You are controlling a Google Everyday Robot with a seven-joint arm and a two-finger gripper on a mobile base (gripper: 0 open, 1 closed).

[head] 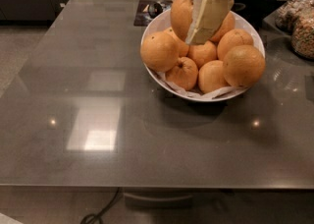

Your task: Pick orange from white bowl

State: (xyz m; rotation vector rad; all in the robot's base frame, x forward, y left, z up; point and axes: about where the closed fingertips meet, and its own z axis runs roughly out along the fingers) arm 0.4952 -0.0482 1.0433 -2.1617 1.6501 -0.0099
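The white bowl point(254, 34) stands at the back right of the grey table and holds several oranges on crinkled white paper. My gripper point(185, 27) comes down from the top edge over the bowl's back part. It is shut on the orange point(180, 11), a large one, and holds it just above the other fruit. A cream finger point(210, 15) lies across the orange's right side; the other finger is hidden behind it. The orange's stem scar does not show.
Large oranges sit at the bowl's left point(159, 51) and right point(244, 66), and a smaller one with a stem nub point(182, 73) at the front. Jars of food point(300, 26) stand at the far right. A dark mat with a small object point(152, 10) lies behind the bowl.
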